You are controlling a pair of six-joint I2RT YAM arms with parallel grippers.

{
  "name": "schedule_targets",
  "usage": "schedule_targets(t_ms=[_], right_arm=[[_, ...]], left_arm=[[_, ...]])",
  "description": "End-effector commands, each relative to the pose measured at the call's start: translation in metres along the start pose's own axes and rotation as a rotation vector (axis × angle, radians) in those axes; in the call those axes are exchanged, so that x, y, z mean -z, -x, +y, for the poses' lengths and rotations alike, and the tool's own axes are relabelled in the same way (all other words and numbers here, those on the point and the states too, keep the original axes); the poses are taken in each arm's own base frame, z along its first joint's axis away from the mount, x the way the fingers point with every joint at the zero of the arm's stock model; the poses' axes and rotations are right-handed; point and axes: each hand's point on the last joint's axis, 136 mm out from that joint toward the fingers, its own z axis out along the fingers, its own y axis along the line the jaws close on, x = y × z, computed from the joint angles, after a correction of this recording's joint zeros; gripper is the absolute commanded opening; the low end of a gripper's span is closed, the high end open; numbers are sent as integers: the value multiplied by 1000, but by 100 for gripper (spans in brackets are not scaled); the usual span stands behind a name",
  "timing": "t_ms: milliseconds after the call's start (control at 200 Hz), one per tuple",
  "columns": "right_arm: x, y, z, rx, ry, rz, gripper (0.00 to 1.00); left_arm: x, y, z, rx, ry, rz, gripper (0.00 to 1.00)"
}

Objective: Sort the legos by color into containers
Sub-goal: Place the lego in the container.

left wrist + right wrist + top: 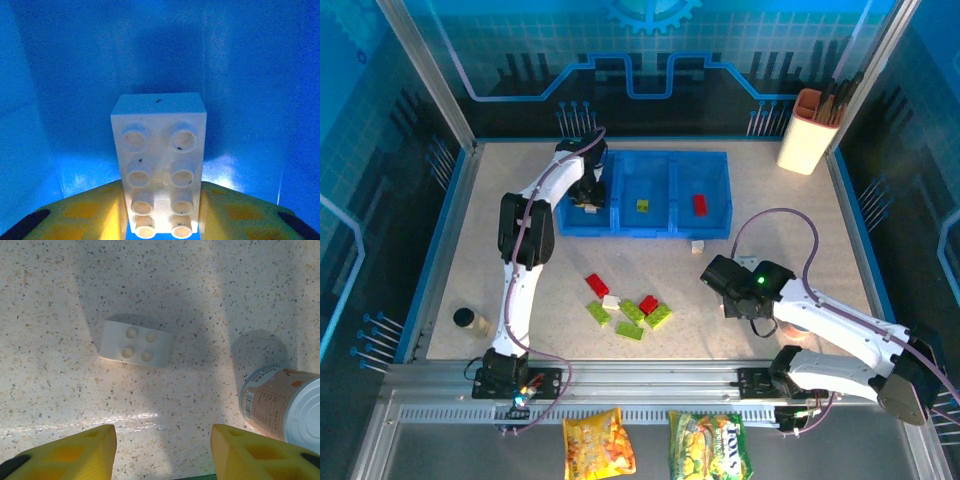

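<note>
The held white brick [160,145] is clamped in your left end effector [162,212], between the walls of the blue tray's [650,231] left compartment. You seem to be at the drop, so next part the fingers and lift clear. Well in front of the tray lies a loose white brick [135,343], below your right end effector [162,455], which is spread and empty. A can [285,405] near it may crowd that grasp. Also in front of the tray, red and lime bricks [630,312] wait.

top external: high behind near edge of table [800,230], looking down over all | left wrist: very near, inside blue tray [250,75], facing white brick [159,160] | right wrist: low, straight down on table | shared with top: tray, table
</note>
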Motion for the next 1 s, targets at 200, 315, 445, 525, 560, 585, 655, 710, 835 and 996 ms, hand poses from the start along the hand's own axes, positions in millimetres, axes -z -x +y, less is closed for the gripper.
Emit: schedule_targets(t_ms=[200,315,445,525,560,585,655,710,835,996], right_arm=[[13,1,-6,-24,2,-25,54],[18,3,-7,-31,8,-38,54],[22,6,-8,-32,20,-52,54],[30,12,-6,-38,36,-71,54],[31,14,-6,-38,40,-74,54],[33,15,-5,-36,44,-78,54],[35,17,-3,-35,53,-83,54],[37,19,-2,-29,58,-86,54],[38,22,3,-16,70,-91,54],[38,26,14,8,88,-88,54]], left_arm=[[-2,-1,4,3,-1,21,43],[2,-1,4,1,-6,16,43],[12,1,3,9,-17,2,43],[20,2,2,13,-22,-12,43],[24,2,2,17,-23,-17,43],[26,2,2,19,-25,-16,43],[32,1,1,24,-36,-19,43],[38,0,0,26,-46,-26,43],[50,-5,-2,34,-66,-34,43],[68,-17,0,41,-82,-49,43]])
